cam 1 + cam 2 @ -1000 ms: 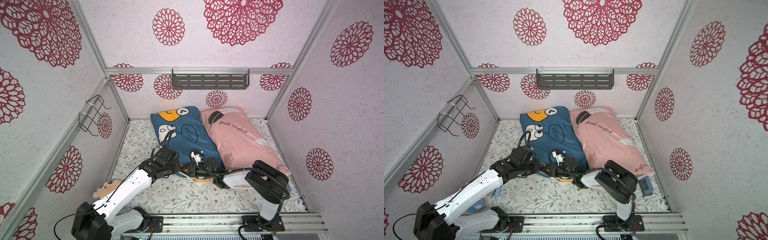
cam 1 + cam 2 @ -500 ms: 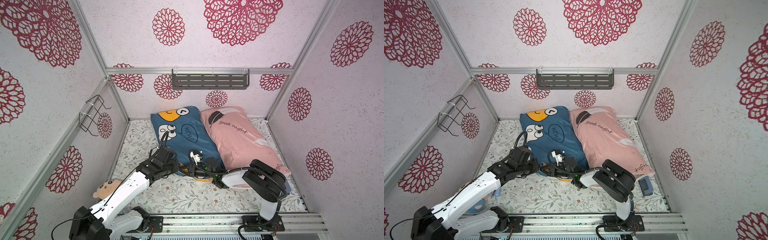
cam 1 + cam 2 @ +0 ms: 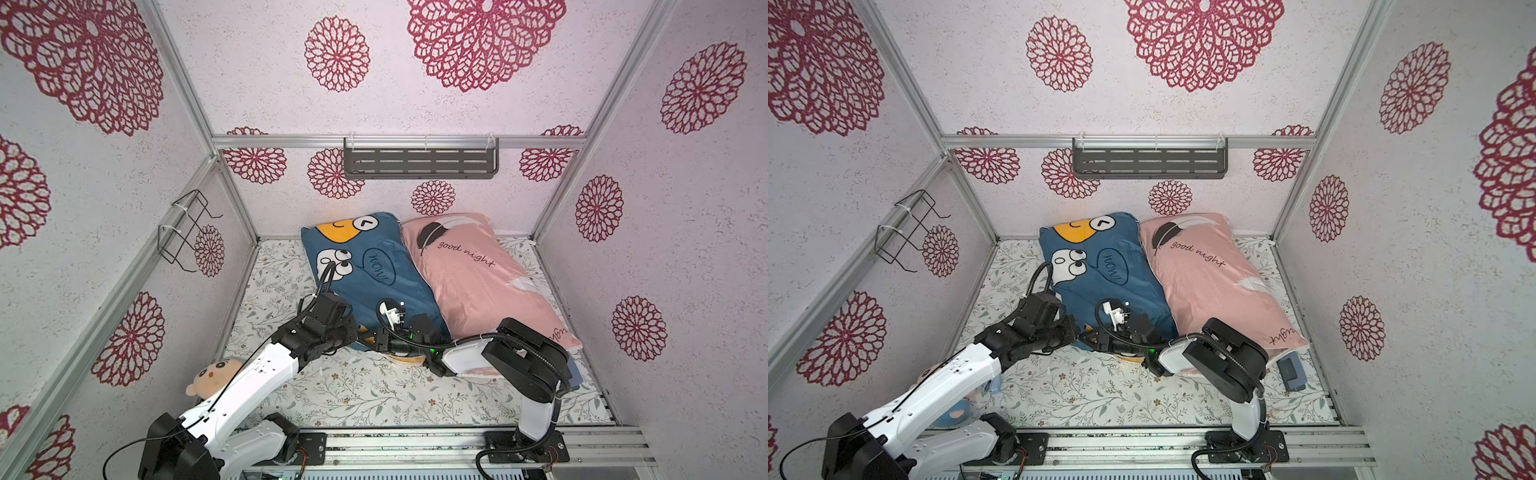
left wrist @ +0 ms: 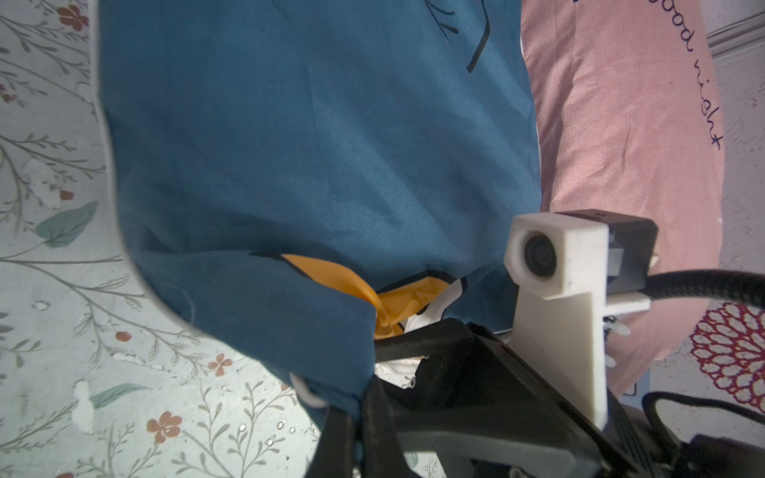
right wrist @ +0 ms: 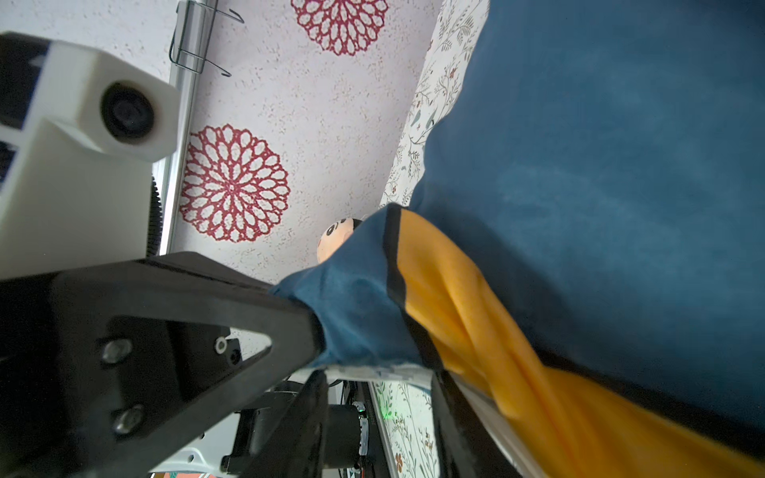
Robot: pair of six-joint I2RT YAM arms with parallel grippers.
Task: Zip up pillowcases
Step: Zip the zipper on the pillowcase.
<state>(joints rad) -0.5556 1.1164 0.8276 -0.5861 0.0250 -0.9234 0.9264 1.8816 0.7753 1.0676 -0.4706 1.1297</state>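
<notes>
Beside pink pillowcase (image 3: 469, 282), blue pillowcase (image 3: 386, 293) (near edge bunched).

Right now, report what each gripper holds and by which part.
The left gripper is shut on the blue pillowcase at its near corner. The right gripper straddles its white edge; whether it grips cannot be told.

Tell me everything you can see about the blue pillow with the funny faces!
The blue pillowcase looks like soft cotton. It is stuffed and lies flat on the flowery sheet, pressed against the pink pillowcase. It has yellow and white cartoon faces and a speech bubble. Its near end is bunched, showing yellow fabric and a white edge. The left claw pinches that near corner. The right claw sits at the same edge, grip unclear.
</notes>
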